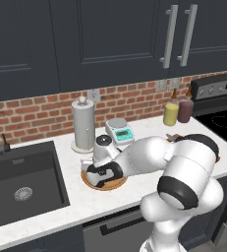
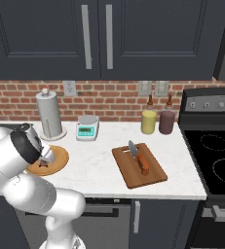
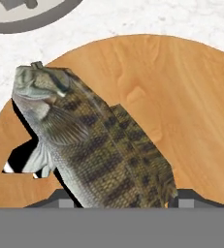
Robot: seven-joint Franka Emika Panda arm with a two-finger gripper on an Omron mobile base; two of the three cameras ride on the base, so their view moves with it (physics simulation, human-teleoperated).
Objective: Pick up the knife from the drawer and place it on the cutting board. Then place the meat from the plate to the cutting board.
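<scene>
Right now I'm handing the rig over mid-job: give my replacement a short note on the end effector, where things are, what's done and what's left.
End effector: down over the plate, fingers either side of the meat; whether it is closed on it cannot be told.
Knife: lying on the cutting board, orange handle toward the front, right of the plate on the counter.
Meat: still on the plate, in front of the paper towel holder.
Done: knife step.
Left: secure the meat, lift it, carry it right to the cutting board and set it beside the knife.
</scene>
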